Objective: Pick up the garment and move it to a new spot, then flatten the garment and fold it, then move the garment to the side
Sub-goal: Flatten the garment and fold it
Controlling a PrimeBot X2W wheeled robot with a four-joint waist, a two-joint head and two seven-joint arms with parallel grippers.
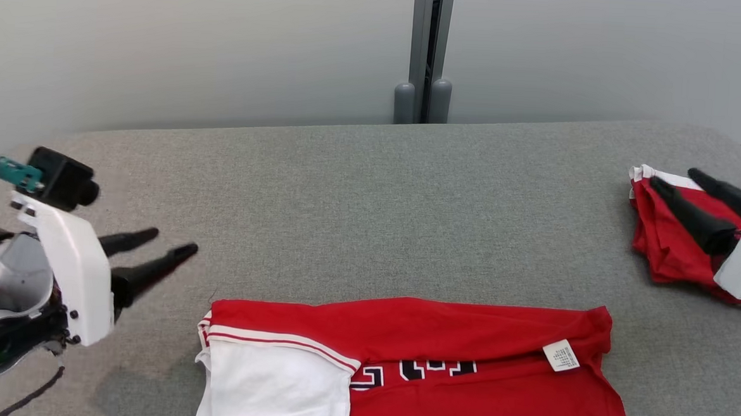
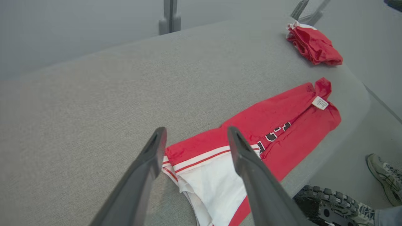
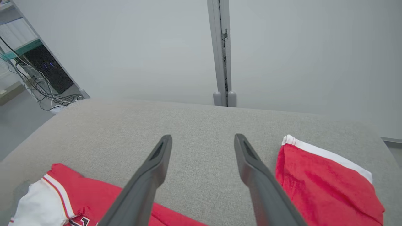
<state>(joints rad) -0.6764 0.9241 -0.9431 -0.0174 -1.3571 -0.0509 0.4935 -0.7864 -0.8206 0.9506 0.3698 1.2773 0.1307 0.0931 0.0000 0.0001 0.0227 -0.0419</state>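
Red garment (image 1: 413, 369) lay flat, half-folded on the desk (image 1: 371, 202), my left claw (image 1: 173, 240) and right claw (image 1: 673, 176) gaped empty, so I judged further folding and the side move were left.

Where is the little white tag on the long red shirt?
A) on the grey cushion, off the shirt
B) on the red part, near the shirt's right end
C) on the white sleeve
B: the white tag lies on the red cloth of the red jersey near its right end, far from the white sleeve at the left end.
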